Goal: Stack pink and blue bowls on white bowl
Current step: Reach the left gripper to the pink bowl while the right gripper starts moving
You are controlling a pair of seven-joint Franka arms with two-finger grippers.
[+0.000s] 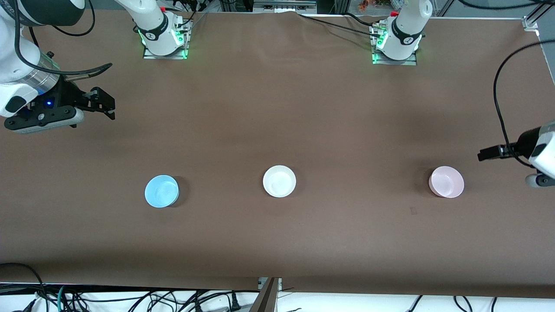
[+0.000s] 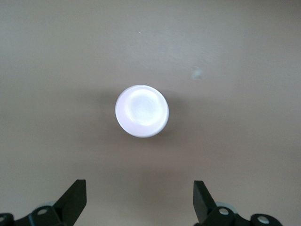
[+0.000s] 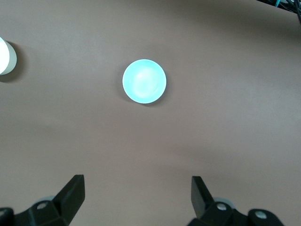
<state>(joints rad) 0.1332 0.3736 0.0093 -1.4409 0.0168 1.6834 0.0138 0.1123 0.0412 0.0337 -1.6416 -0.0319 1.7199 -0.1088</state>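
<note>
Three bowls stand apart in a row on the brown table. The white bowl (image 1: 279, 181) is in the middle. The blue bowl (image 1: 161, 191) is toward the right arm's end and the pink bowl (image 1: 446, 181) toward the left arm's end. My right gripper (image 1: 105, 104) hangs open and empty over bare table at its end; its wrist view (image 3: 138, 195) shows the blue bowl (image 3: 144, 81) and the white bowl's edge (image 3: 5, 56). My left gripper (image 1: 486, 154) hangs open and empty over bare table beside the pink bowl, which shows in its wrist view (image 2: 141, 110) ahead of the gripper (image 2: 139, 197).
The two arm bases (image 1: 164, 37) (image 1: 396, 43) stand along the table's edge farthest from the front camera. Cables (image 1: 130, 299) lie below the table's near edge. A cable (image 1: 498, 99) loops above the left gripper.
</note>
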